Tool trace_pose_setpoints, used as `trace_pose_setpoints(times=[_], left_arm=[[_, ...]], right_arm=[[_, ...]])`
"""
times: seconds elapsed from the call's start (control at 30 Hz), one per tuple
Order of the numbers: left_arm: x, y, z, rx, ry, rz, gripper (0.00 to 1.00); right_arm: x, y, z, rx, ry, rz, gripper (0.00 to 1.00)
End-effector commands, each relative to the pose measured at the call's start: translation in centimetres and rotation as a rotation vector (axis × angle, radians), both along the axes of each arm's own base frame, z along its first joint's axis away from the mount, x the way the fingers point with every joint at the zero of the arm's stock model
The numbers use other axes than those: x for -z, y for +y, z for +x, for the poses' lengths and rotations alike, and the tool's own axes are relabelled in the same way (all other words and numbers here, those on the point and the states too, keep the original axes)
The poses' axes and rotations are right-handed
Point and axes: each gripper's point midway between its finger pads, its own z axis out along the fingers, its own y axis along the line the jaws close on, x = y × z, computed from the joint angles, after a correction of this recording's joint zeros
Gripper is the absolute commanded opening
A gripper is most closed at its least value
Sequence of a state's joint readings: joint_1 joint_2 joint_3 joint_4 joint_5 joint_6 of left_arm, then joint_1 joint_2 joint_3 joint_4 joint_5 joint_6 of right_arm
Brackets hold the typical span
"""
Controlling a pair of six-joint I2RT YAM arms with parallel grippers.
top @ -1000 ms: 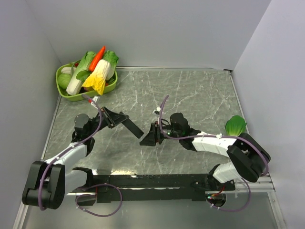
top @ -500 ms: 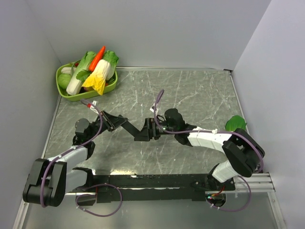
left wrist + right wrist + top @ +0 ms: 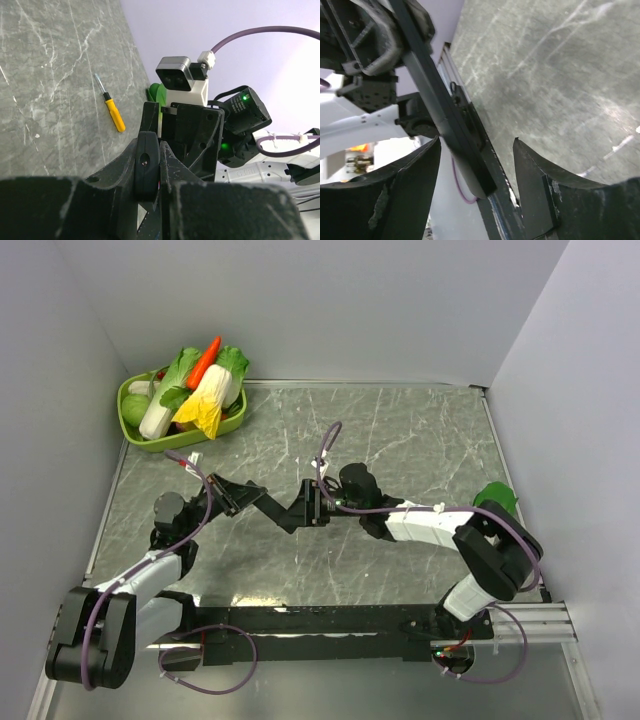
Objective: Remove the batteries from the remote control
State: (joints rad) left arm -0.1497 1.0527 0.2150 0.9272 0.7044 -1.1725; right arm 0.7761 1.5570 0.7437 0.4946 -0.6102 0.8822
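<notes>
My left gripper [image 3: 232,496] clamps the remote control [image 3: 272,510] aloft above the table [image 3: 420,440]. My right gripper [image 3: 476,150] stands wide open, apparently straddling its free end; I should centre before closing.

left claw [image 3: 234,497]: clamps remote control [image 3: 272,510] | right claw [image 3: 301,512]: at its far end

Green basket [image 3: 160,445] of toy vegetables [image 3: 200,400] in worktop [image 3: 420,440] far-left corner; yellow-handled screwdriver [image 3: 111,106] lying flat; leafy green [image 3: 492,495] at right edge.
</notes>
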Motion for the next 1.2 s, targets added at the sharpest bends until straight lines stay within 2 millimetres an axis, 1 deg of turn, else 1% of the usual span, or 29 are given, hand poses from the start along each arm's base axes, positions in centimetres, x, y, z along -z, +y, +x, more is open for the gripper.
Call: trace_pose_setpoints(times=[0.0,0.1,0.2,0.27,0.3,0.37,0.4,0.43,0.5,0.63,0.67,0.73,0.8,0.93,1.07,1.1,1.17], left_arm=[[-0.4,0.3,0.1,-0.022,-0.03,0.002,0.01],[-0.3,0.2,0.1,-0.019,-0.025,0.001,0.01],[0.1,0.2,0.1,-0.02,-0.008,0.005,0.01],[0.1,0.2,0.1,-0.022,-0.008,0.004,0.01],[0.3,0.3,0.2,-0.028,0.002,0.008,0.01],[0.4,0.5,0.7,-0.05,0.012,0.017,0.01],[0.8,0.6,1.0,-0.059,0.034,0.027,0.01],[0.9,0.6,1.3,-0.055,0.053,0.032,0.01],[0.8,0.7,1.4,-0.049,0.064,0.016,0.01],[0.3,1.3,2.0,-0.074,0.056,0.014,0.01],[0.5,1.4,2.1,-0.079,0.067,0.022,0.01],[0.4,1.5,2.3,-0.09,0.056,0.035,0.01],[0.7,2.0,2.6,-0.121,0.067,0.059,0.01],[0.9,2.4,3.2,-0.153,0.076,0.085,0.01],[1.6,2.3,3.4,-0.152,0.1,0.084,0.01],[1.6,2.3,3.4,-0.151,0.096,0.078,0.01],[1.9,2.4,3.5,-0.156,0.106,0.08,0.01]], right_arm=[[-2.2,1.3,0.9,0.0,-0.007,0.1,0.67],[-2.2,1.5,0.9,-0.005,0.0,0.115,0.66],[-1.9,1.5,1.0,-0.003,0.002,0.115,0.62],[-1.7,1.3,0.9,0.005,-0.002,0.105,0.51],[-1.6,1.1,1.0,0.011,-0.006,0.099,0.38],[-1.4,0.8,1.0,0.024,-0.015,0.089,0.26],[-1.2,0.7,0.9,0.026,-0.016,0.08,0.18],[-0.7,0.5,0.8,0.031,-0.011,0.069,0.16],[-0.2,0.2,0.7,0.034,-0.005,0.052,0.14],[1.5,-0.4,0.4,0.041,0.023,0.034,0.11],[2.1,-0.5,0.3,0.043,0.038,0.027,0.11],[2.8,-0.7,-0.1,0.034,0.045,0.03,0.16],[3.4,-1.0,-0.4,0.025,0.056,0.028,0.2],[4.6,-1.9,-0.8,0.038,0.066,0.011,0.21],[4.8,-2.0,-1.2,0.013,0.078,0.023,0.23],[4.6,-2.0,-1.3,0.009,0.074,0.034,0.27],[4.9,-2.3,-1.6,0.006,0.081,0.035,0.31]])
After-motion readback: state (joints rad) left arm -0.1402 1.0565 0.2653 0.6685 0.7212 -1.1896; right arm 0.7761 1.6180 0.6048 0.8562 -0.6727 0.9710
